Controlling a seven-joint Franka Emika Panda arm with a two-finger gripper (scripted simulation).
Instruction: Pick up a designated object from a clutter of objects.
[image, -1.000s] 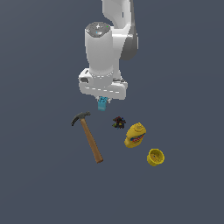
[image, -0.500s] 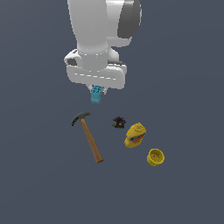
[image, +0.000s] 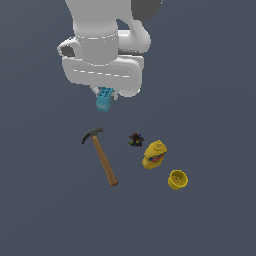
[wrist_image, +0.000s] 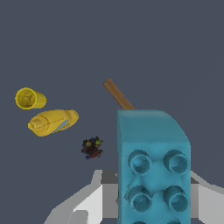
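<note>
Brick aloft in my tool
My tool (image: 105, 96) grips the cyan brick (image: 104, 101); the hammer (image: 101, 155) lies below it on the worktop (image: 45, 200).

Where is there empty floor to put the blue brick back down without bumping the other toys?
The gripper holds the blue brick aloft. Bare floor lies on the exterior view's left of the hammer and directly below the brick. It is crowded where the tiny dark object, yellow bottle and yellow cup cluster.
</note>
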